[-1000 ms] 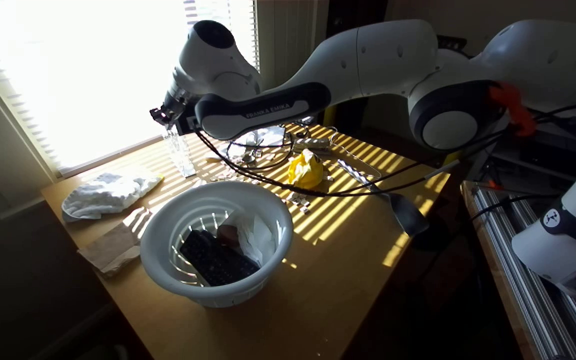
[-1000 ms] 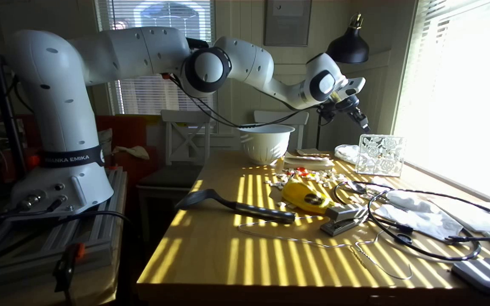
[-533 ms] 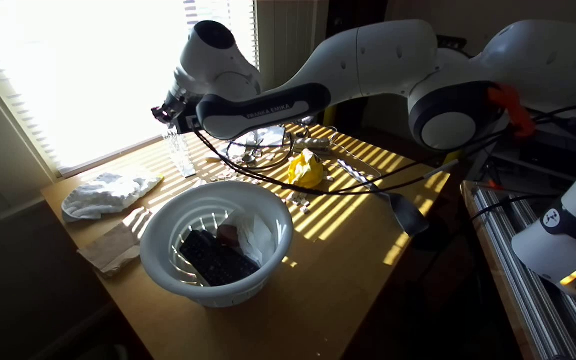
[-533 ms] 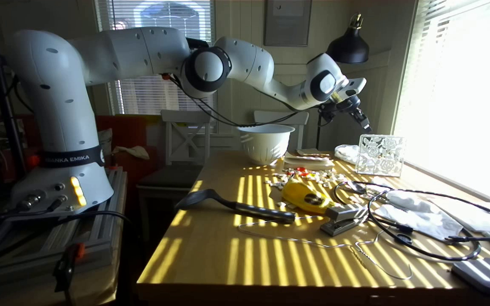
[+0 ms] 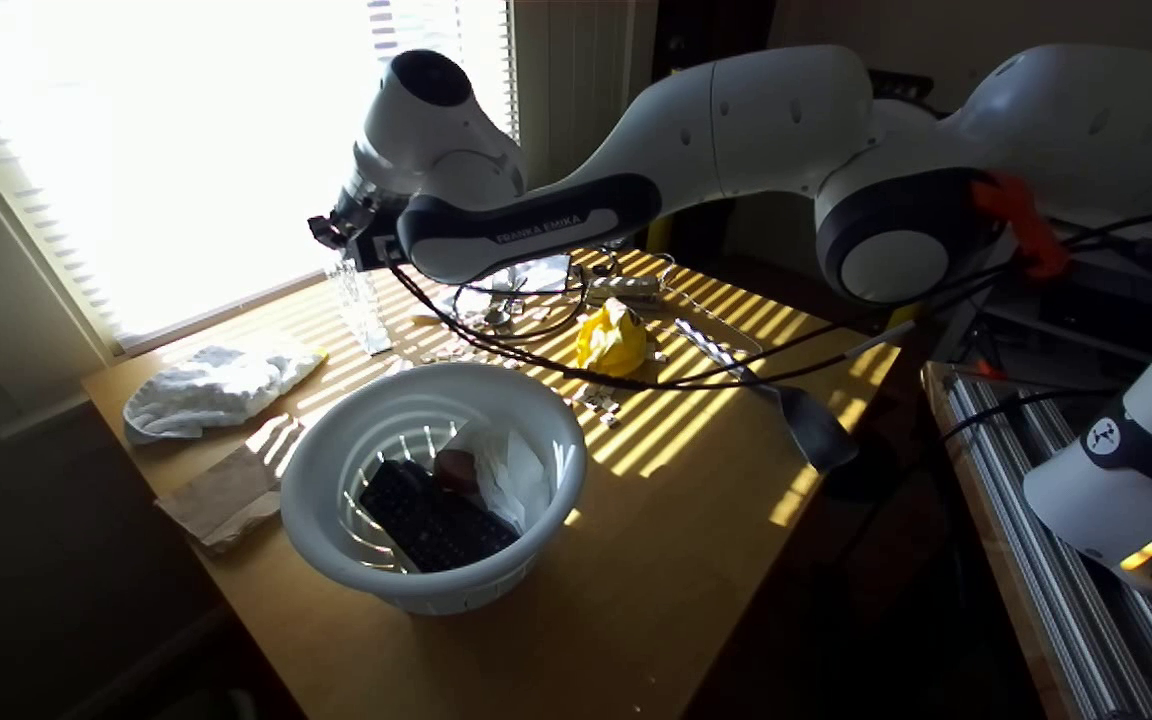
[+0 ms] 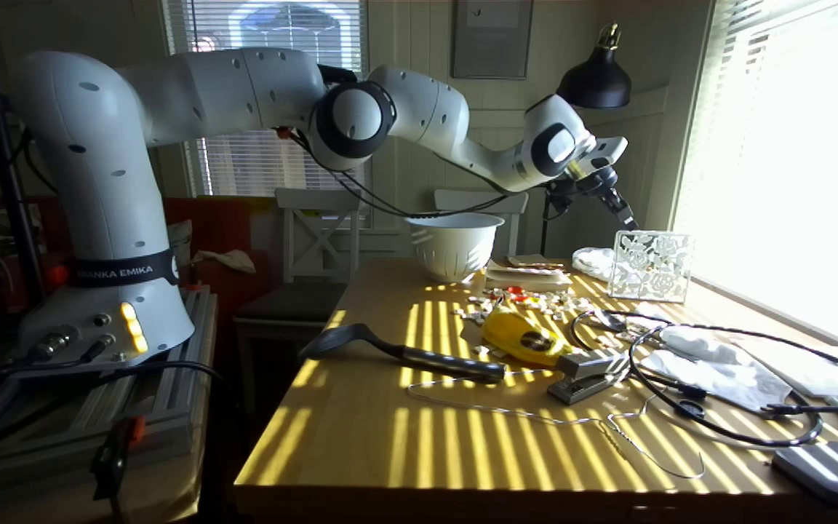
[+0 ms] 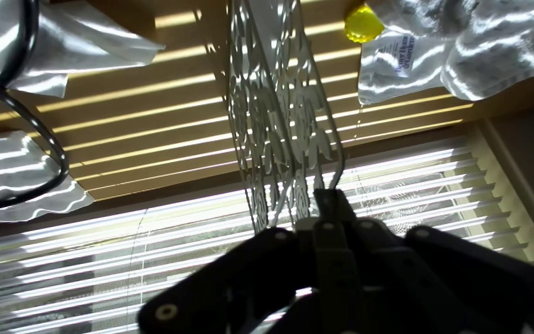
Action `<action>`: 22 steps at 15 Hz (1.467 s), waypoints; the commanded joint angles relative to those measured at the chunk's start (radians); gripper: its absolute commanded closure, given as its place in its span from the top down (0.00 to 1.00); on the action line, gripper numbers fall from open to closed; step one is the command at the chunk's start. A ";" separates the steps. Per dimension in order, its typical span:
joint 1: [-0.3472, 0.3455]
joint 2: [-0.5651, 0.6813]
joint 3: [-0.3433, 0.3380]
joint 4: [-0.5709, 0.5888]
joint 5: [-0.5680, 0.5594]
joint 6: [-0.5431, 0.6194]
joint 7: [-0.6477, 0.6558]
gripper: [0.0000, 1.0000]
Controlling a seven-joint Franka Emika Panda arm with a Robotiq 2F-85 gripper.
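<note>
Poising the gripper (image 6: 631, 223), fingertips together, near the top edge of the napkin holder (image 6: 649, 266) (contact unclear); possibly risking toppling it by pushing sideways.

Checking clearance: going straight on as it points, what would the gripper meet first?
Probably the top edge of the white openwork holder, just beyond the shut gripper; whether they touch, I can't tell.
</note>
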 commanded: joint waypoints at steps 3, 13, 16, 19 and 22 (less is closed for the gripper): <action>0.003 0.011 -0.026 0.003 -0.008 0.028 0.048 0.00; 0.003 0.002 -0.010 -0.015 0.005 -0.019 0.040 0.00; -0.001 -0.002 0.019 -0.025 0.017 -0.055 0.006 0.00; -0.005 -0.002 0.037 -0.024 0.017 -0.064 -0.013 0.00; -0.009 -0.005 0.044 -0.021 0.018 -0.073 -0.011 0.26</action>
